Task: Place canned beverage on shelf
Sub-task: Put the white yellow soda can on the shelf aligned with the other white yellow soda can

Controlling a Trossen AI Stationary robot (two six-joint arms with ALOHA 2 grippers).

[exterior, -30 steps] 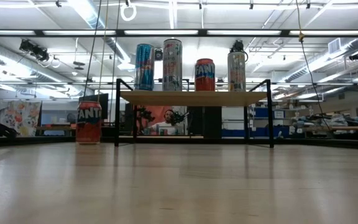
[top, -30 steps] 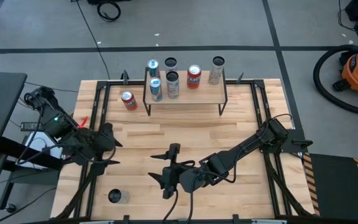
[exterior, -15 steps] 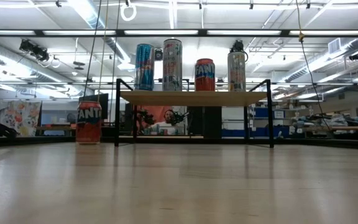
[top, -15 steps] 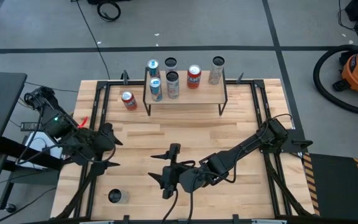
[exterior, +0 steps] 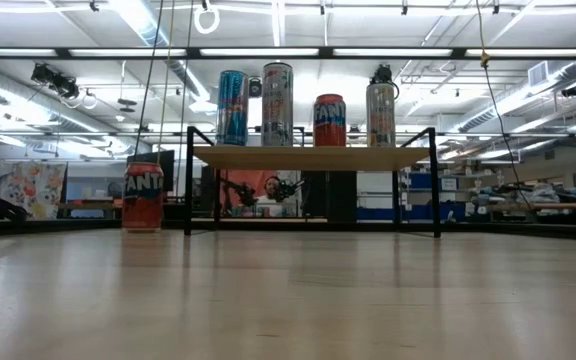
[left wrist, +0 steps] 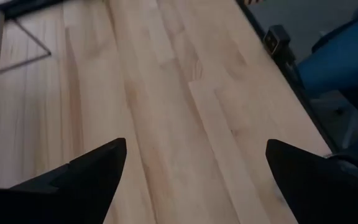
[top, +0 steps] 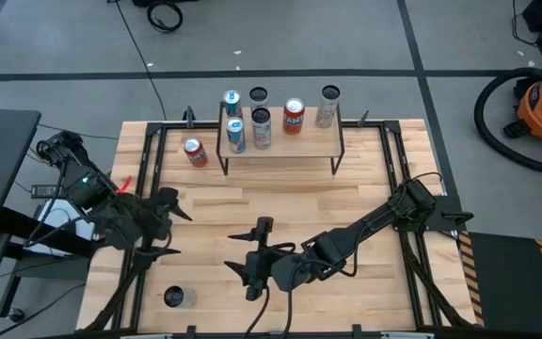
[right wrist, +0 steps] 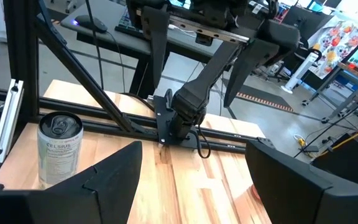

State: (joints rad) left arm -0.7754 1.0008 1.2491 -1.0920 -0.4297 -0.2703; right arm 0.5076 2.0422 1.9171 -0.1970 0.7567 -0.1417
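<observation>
Risk: left gripper (top: 166,222), jaws wide apart and empty, could topple the orange aluminium soda can (top: 195,152) beside the crowded light-wood shelf (top: 294,143); right gripper (top: 251,265) also gapes empty.

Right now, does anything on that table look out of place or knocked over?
Nothing is spilled or tipped. Two cans stand apart from the shelf: an orange Fanta can beside its left end, and a Celsius can alone at the table's near left corner.
</observation>
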